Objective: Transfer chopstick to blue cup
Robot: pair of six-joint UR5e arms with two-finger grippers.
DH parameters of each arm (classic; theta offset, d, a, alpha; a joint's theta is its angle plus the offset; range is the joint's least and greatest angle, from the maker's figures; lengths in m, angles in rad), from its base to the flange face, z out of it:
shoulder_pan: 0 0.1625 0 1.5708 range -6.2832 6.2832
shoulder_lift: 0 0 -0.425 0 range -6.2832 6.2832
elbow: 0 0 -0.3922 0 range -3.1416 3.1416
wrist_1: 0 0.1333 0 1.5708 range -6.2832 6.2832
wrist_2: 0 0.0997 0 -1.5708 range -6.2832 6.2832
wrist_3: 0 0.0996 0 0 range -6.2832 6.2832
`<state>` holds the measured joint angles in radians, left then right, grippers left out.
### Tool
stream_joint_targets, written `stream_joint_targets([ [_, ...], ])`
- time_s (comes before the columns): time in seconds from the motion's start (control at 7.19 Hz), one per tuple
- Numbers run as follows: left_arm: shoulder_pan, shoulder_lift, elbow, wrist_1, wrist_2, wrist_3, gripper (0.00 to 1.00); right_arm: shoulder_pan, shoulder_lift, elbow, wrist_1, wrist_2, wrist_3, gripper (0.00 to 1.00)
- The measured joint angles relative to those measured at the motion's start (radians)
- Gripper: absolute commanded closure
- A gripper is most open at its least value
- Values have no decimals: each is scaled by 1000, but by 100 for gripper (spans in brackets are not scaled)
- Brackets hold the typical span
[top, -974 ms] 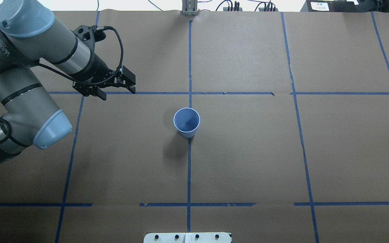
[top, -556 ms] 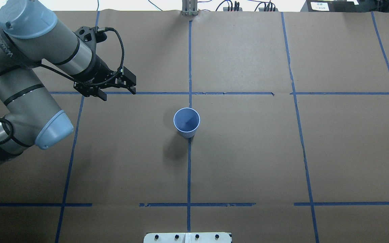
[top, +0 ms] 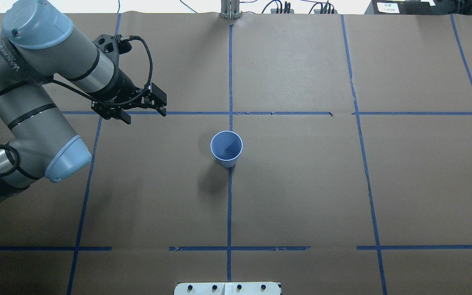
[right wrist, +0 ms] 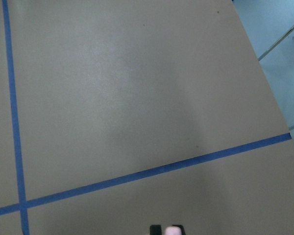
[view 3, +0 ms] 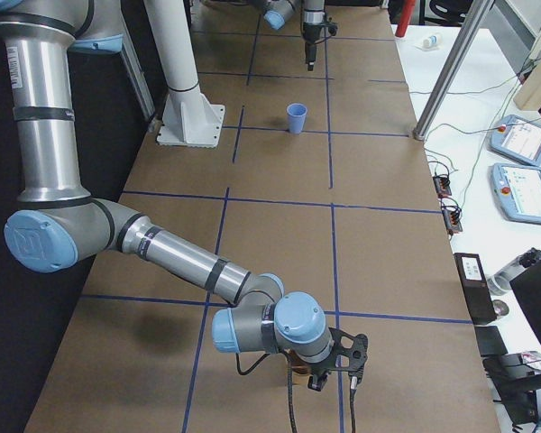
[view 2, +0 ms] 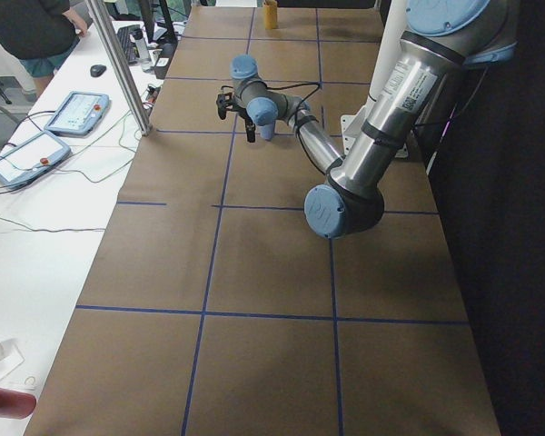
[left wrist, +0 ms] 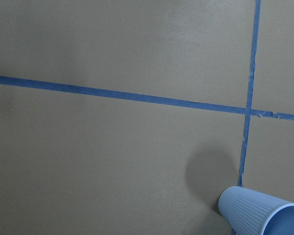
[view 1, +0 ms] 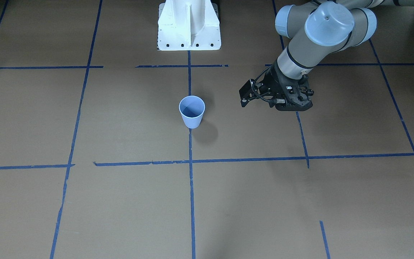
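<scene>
Blue cup (top: 226, 148): one, periwinkle, ribbed wall, stood upright and mouth-up on a blue tape line (top: 229, 205) of the brown-paper table (top: 301, 196); nothing could be made out inside it. Left gripper (top: 144, 113): hung over the table on the robot's left of the cup and well apart from it, a little farther from the robot than the cup; its two black fingers stood spread with nothing between them; its wrist camera caught the cup (left wrist: 259, 215) at the lower right corner. Right gripper (view 3: 335, 377): low over the table's end on the robot's right, very far from the cup (view 3: 296, 117); its fingers were nearly closed. Chopstick (right wrist: 174, 230): only a pale pink end, at the bottom edge of the right wrist view, just beside a dark fingertip (right wrist: 156, 229); far from the cup. White robot pedestal (view 1: 189, 28): one, behind the cup on the robot's side.
</scene>
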<state>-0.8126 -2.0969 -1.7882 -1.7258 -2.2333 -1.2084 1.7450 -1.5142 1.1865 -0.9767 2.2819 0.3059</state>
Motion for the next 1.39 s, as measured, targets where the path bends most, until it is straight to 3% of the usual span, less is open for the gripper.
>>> stream_joint_targets([
  [0.56, 3, -7, 0, 0, -3, -5, 0, 57, -12, 135, -29, 11, -34, 100],
  [1.39, 21, -11, 2, 0, -3, -7, 0, 181, -123, 333, -37, 11, -127, 100],
])
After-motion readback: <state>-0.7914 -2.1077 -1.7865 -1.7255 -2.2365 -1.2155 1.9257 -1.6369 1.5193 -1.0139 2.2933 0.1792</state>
